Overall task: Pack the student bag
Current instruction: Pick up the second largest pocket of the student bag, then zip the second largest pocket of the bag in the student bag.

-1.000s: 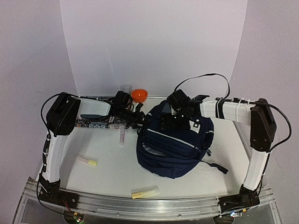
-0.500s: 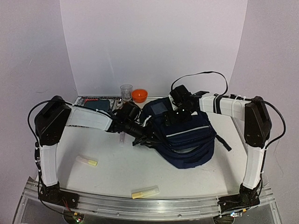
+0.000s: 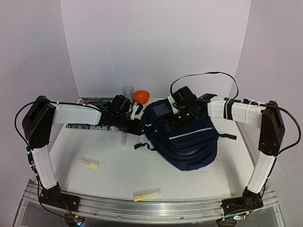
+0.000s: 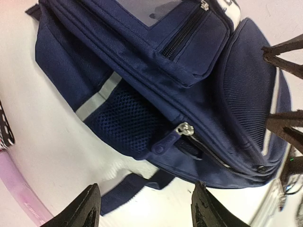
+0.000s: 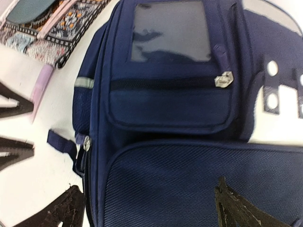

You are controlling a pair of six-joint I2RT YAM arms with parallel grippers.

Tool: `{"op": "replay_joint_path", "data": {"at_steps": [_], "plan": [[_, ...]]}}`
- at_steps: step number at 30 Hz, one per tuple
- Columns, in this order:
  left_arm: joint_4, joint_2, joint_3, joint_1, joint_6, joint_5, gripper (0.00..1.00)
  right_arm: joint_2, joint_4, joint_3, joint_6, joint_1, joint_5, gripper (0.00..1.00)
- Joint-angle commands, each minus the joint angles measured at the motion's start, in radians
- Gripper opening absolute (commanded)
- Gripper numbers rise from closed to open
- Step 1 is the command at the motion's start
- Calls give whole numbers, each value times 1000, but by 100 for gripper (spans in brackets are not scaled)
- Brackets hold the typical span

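The student bag (image 3: 184,139) lies on the white table (image 3: 109,175), right of the middle, with its front pockets facing up and its top toward the back wall.

The left gripper (image 4: 147,210) sits low at the bag's left side. Its jaws are spread wide with nothing between them, and the fingers (image 4: 89,208) are apart from the fabric. Ahead of it are the mesh side pocket (image 4: 125,118), a silver zip pull (image 4: 183,128) and a loose dark strap (image 4: 128,189) lying on the table.

The right gripper (image 5: 149,210) hangs over the upper front of the bag. Its jaws are also spread wide and hold nothing. Below it are the clear window pocket (image 5: 170,30) and the small zipped pocket under that.

A patterned pouch (image 3: 90,126) lies at the back left, and a pink pen (image 3: 123,139) lies between it and the bag. An orange bowl (image 3: 141,96) and a clear cup (image 3: 128,91) stand by the back wall. One yellow marker (image 3: 88,163) lies well left of the bag. A second yellow marker (image 3: 147,195) lies near the front edge.
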Motion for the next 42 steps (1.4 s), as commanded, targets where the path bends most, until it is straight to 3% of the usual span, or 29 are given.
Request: {"op": "replay_joint_path", "data": {"at_steps": [1, 12, 21, 26, 31, 42], "plan": [[42, 36, 53, -10, 223, -58, 64, 9, -17, -19, 19, 11, -4, 95], [55, 204, 214, -10, 443, 66, 48, 59, 23, -37, 24, 11, -36, 95], [44, 271, 263, -10, 455, 203, 41, 88, 35, -45, 32, 11, -44, 95], [35, 307, 282, -14, 424, 254, 26, 114, 57, -53, 41, 11, -53, 95], [29, 266, 255, -14, 384, 268, 0, 139, 74, -53, 63, 11, -39, 95], [22, 28, 43, -75, 250, 311, 0, 249, 77, 17, 207, 7, 1, 94]]}}
